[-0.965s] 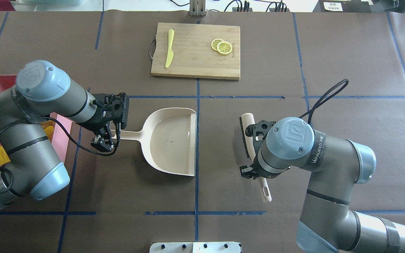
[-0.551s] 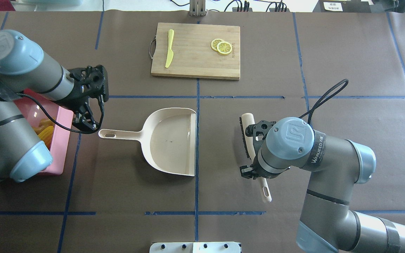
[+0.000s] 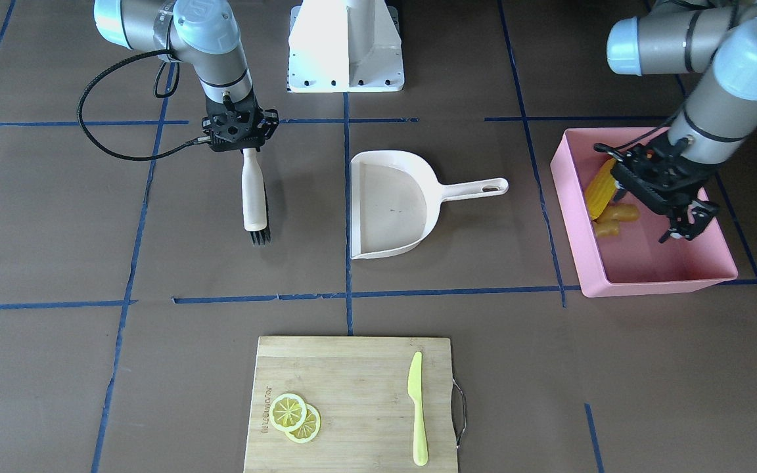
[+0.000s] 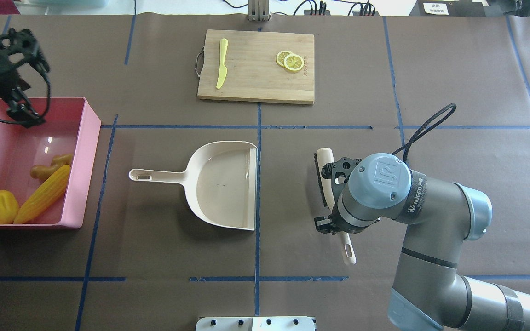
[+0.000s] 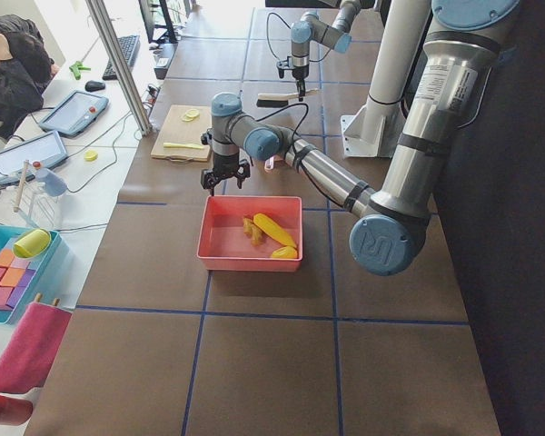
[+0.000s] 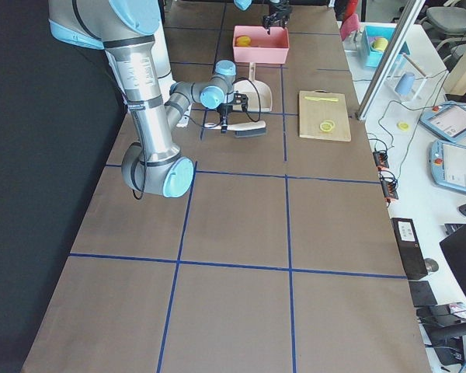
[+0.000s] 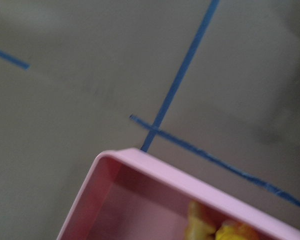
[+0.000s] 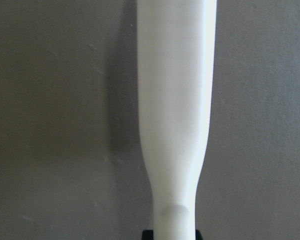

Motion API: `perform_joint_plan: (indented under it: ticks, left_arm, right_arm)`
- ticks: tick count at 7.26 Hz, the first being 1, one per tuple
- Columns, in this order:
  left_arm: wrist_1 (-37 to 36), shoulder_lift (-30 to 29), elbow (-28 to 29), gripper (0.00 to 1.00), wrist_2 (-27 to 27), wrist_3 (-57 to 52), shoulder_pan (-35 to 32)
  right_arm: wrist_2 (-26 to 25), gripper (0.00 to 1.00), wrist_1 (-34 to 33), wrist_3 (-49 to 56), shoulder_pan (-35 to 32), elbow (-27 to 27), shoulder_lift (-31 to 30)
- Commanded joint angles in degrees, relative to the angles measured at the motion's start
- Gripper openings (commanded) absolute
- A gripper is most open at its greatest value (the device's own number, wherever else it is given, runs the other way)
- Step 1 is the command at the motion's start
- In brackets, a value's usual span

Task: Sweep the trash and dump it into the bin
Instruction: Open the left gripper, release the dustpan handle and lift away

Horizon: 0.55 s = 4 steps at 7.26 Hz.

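Observation:
The pink bin point(image 4: 91, 138) stands at the table's left end. The corn cob point(image 4: 43, 193), the yellow lump point(image 4: 2, 207) and the ginger root point(image 4: 51, 166) lie in it. My left gripper point(image 4: 21, 112) hangs open and empty above the bin's far end; in the front view the gripper point(image 3: 686, 223) is over the bin point(image 3: 654, 279), beside the corn point(image 3: 598, 187). The left wrist view shows a corner of the bin point(image 7: 140, 160). My right gripper point(image 3: 242, 141) is shut on the handle of the white brush point(image 3: 253, 197), which lies on the table point(image 4: 325, 174).
The cream dustpan point(image 4: 223, 184) lies empty mid-table, its handle pointing at the bin. A wooden cutting board point(image 4: 256, 82) at the far side carries a yellow-green knife point(image 4: 221, 64) and lemon slices point(image 4: 290, 61). The robot's base plate point(image 3: 345, 46) is at the near edge.
My left gripper has left the dustpan handle and swung left and away, to above the bin's far end. The dustpan has stayed put. The right arm and the brush have not moved.

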<state>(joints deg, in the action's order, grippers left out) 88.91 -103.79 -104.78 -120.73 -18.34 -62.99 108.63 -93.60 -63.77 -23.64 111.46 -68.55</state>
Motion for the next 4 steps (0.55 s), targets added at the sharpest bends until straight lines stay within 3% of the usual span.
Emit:
perform_joint_plan:
  ticks: [1,4]
  left_arm:
    - [-0.05,5.69,6.30,1.00,-5.38,-0.12,-13.41]
    - [1.26,9.47,19.65,1.00,-8.72,-0.98,-27.23]
  right_arm:
    - [0.00,0.00,0.00,0.05,-0.09,-0.02,-0.01]
    - [0.00,0.00,0.00,0.05,-0.35,0.25,0.08]
